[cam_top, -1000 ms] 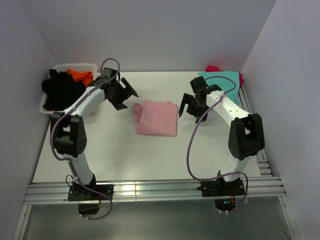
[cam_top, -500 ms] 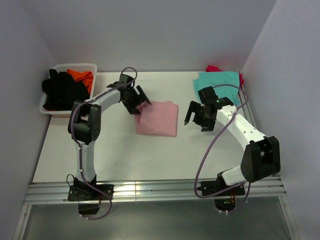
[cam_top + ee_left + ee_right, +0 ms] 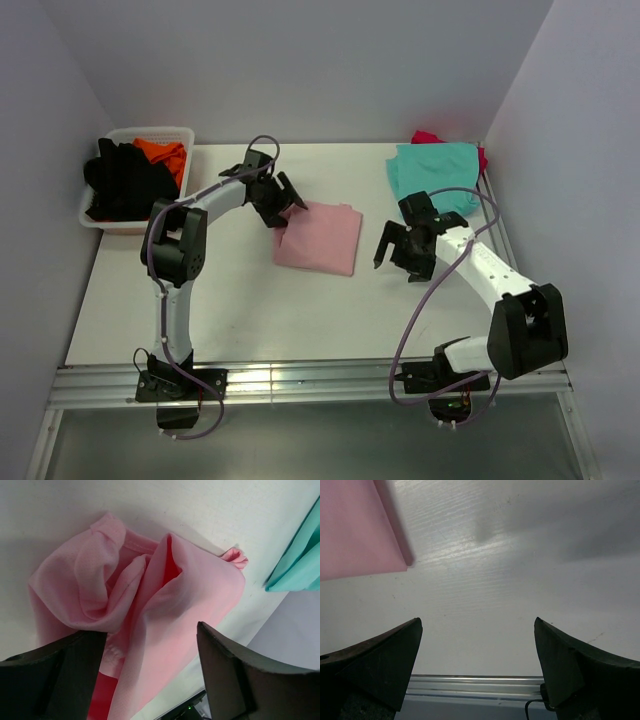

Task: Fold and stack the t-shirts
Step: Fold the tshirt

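The light pink t-shirt [image 3: 320, 238] lies folded mid-table. Its far left corner is bunched up in the left wrist view [image 3: 150, 590]. My left gripper [image 3: 283, 205] is at that corner, jaws wide open with pink cloth between the fingers [image 3: 230, 670]. My right gripper [image 3: 400, 255] is open and empty over bare table, right of the pink shirt, whose corner shows in its view [image 3: 355, 530]. The teal t-shirt [image 3: 432, 170] lies folded at the far right on the magenta one [image 3: 428, 137]. The black [image 3: 125, 180] and orange [image 3: 163, 152] t-shirts are in the basket.
A white plastic basket [image 3: 88, 215] stands at the far left. The table's front edge with a metal rail [image 3: 470, 682] is well away from my right gripper's fingers. Grey walls close in on both sides.
My left gripper moved right onto the pink shirt's far left corner, bunching it and nudging the shirt right. My right gripper swung away toward the near right, staying open.
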`<state>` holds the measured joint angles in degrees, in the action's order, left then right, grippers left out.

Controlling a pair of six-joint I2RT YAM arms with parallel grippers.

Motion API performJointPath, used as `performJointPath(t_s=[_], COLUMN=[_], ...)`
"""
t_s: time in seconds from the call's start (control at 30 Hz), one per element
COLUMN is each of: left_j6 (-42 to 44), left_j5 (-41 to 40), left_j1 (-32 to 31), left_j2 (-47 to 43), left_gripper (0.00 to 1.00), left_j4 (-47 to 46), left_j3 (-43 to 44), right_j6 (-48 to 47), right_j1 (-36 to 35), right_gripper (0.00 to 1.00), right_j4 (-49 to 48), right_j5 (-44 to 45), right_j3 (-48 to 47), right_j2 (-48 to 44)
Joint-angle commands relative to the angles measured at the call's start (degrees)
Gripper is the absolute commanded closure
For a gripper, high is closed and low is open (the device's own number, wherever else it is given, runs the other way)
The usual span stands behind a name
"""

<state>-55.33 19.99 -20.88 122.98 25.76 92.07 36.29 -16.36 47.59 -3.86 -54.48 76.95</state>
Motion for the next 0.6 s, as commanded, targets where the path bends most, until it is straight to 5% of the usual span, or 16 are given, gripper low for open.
performJointPath(t_s=[0.0,0.57], left_j6=[-1.27,-2.33], left_j5=[2.07,2.78], left_j1=[-0.3,-2.32], left_j2=[-1.15,-2.48], left_gripper=[0.24,0.65], left_j4=[-1.85,-2.64], left_j3=[2.41,1.71], right_j6=[0.71,0.62], right_j1=[0.1,0.28], right_gripper=[0.0,0.0], right_j4=[-1.36,-3.56], right_j5=[1.48,2.63], right_j3=[1.21,7.37], right_j2=[-2.15,-2.59])
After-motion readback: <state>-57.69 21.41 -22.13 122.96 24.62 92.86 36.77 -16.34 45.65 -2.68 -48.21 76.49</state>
